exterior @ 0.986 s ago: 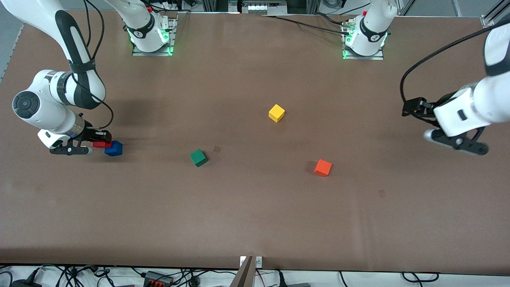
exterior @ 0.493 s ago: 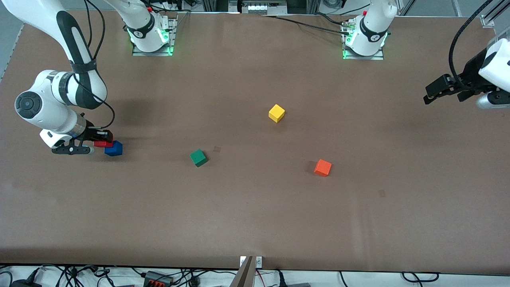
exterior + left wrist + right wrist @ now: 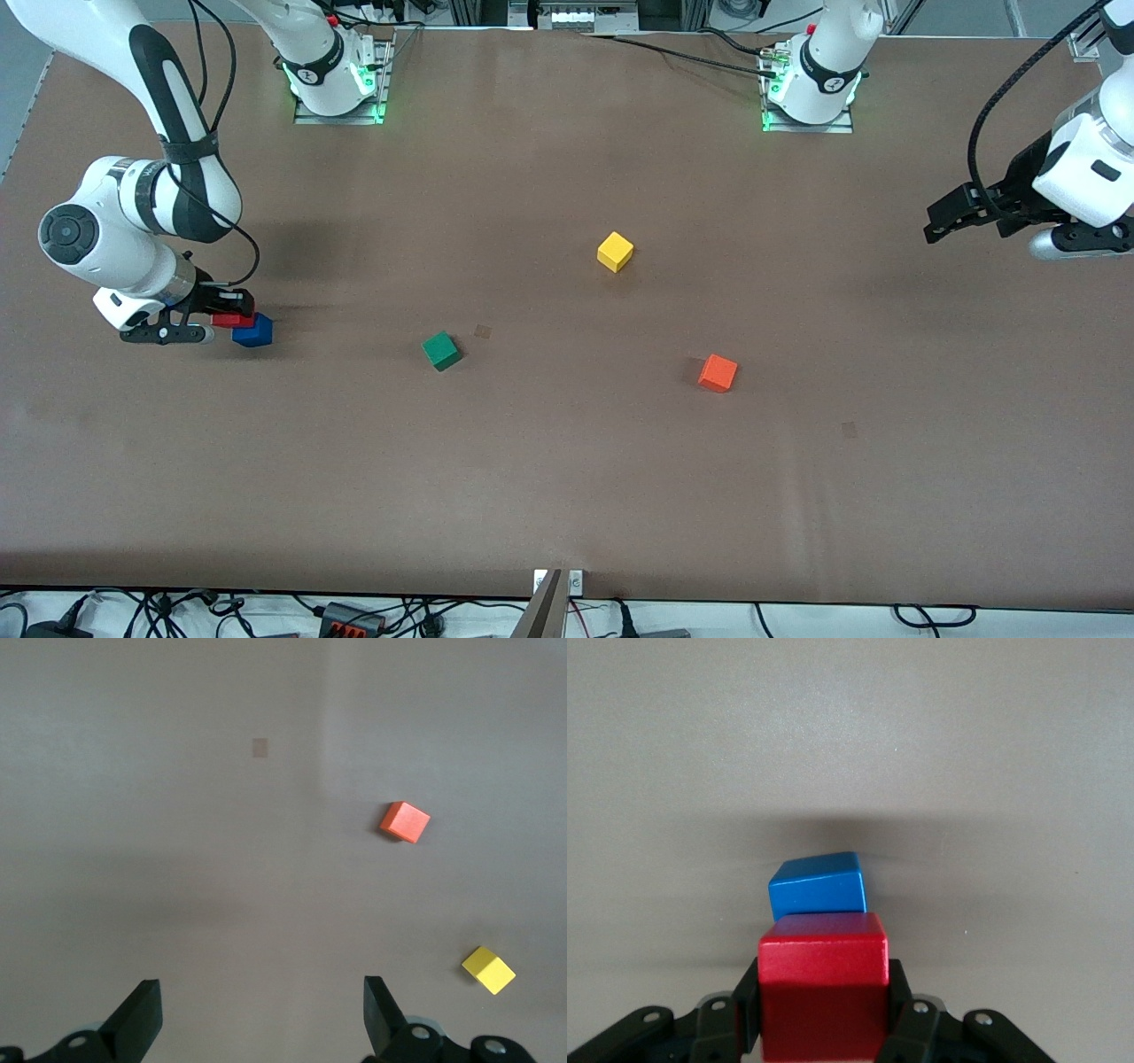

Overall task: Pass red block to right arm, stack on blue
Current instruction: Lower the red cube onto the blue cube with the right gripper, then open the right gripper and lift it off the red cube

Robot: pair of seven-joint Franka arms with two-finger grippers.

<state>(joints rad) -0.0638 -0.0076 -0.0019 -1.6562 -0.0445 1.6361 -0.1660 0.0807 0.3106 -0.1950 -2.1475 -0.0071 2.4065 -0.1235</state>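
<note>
1. Right gripper point(image 3: 232, 312) sat at the right arm's end of the brown table point(image 3: 567, 496), fingers clamped on the small bright red cube point(image 3: 823, 979).
2. That red cube was up against the small dark blue cube point(image 3: 817, 886), not clearly on top.
3. Left gripper point(image 3: 261, 1014) hung wide open, holding nothing, over the left arm's end.

A brown bench point(image 3: 567, 496) is filling nearly the whole front view, its matte surface showing faint creases and a few small darker patches. Along the edge nearest the front camera, black cables point(image 3: 372, 613) are trailing over a pale floor (tangled, mostly). Green lights point(image 3: 376, 111) are glowing at the top edge.
</note>
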